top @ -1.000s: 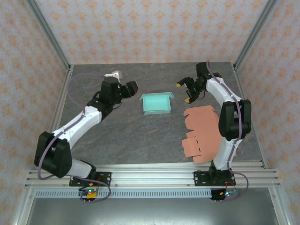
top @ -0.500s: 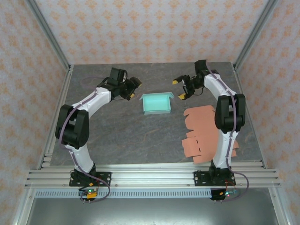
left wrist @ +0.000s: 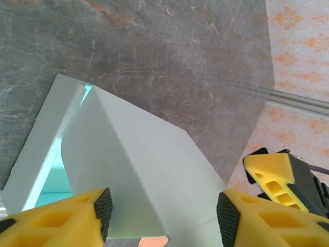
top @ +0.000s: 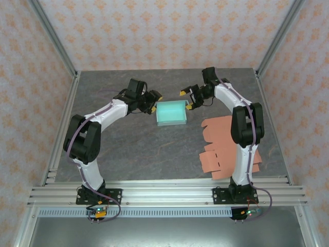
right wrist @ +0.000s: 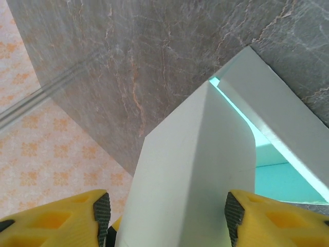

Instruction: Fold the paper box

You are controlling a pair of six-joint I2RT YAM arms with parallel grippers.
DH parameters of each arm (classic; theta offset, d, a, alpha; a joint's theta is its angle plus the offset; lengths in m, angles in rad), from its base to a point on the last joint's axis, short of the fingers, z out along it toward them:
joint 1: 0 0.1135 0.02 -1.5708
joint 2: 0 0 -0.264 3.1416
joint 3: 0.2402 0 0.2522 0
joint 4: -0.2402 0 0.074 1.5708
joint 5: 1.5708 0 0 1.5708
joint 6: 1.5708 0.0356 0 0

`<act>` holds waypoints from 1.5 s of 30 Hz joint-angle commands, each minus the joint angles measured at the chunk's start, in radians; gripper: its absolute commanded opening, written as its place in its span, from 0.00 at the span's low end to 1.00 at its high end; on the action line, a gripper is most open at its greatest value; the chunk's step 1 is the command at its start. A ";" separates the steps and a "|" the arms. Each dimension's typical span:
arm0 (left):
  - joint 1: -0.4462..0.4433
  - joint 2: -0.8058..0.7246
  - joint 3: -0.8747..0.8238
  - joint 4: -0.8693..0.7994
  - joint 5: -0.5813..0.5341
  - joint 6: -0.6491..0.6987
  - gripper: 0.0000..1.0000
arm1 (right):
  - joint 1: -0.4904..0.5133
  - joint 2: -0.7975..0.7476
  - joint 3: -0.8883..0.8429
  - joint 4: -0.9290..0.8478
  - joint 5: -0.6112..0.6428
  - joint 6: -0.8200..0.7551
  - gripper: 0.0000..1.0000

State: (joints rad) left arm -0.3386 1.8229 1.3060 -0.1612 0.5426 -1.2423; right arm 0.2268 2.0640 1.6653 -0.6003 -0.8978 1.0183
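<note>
1. The paper box (top: 171,114) sits on the table (top: 128,149) toward the far edge, about midway between the left and right edges. Its teal inside faces up. The long walls are raised and the end walls stand too, while the lid leans up from the far edge.
2. Orange card blanks (top: 223,146) lie flat in a loose pile by the right edge, running toward the near right corner, well apart from the box. Judged to be spare stock parked out of the working area. The right arm reaches over them.
3. The left gripper (top: 156,103) is at the box's left end and the right gripper (top: 186,100) is at its right end, facing each other across it. This looks deliberate: working both ends together should keep the light box from sliding sideways.
4. Left gripper: jaws spread. In the left wrist view the pale, sloping lid, with its side flap, fills the gap between the two dark pads. I cannot tell whether either pad touches the paper.
5. Right gripper: jaws likewise spread, straddling the pale lid at its end. The teal interior shows just beyond. Contact is not clear here either.
6. Judgement: the step in hand is bringing both grippers to the ends of the raised lid to fold it closed. The box is only part-formed.
</note>
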 commanded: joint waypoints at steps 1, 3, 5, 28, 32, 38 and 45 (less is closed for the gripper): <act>-0.012 0.011 0.015 0.058 0.017 -0.043 0.57 | 0.023 -0.020 -0.022 0.046 -0.007 0.061 0.61; -0.014 0.013 0.016 0.061 0.012 -0.042 0.52 | 0.028 -0.022 -0.027 0.046 -0.002 0.059 0.60; -0.017 0.016 0.009 0.072 0.008 -0.037 0.48 | 0.028 -0.024 -0.038 0.042 0.002 0.050 0.58; -0.030 0.060 -0.182 0.050 -0.088 0.275 0.28 | 0.019 -0.093 -0.136 -0.139 0.174 -0.218 0.62; -0.030 0.068 -0.145 -0.022 -0.113 0.346 0.29 | 0.011 -0.112 -0.105 -0.221 0.222 -0.347 0.65; -0.029 0.079 -0.142 -0.052 -0.133 0.453 0.32 | 0.023 -0.110 -0.139 -0.156 0.182 -0.457 0.61; -0.028 0.058 -0.145 -0.059 -0.136 0.545 0.40 | 0.048 -0.052 -0.175 -0.147 0.248 -0.607 0.54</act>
State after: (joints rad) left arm -0.3603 1.8881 1.1496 -0.1814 0.4358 -0.7719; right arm 0.2653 1.9862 1.5112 -0.7368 -0.7059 0.5095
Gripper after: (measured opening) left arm 0.390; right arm 0.543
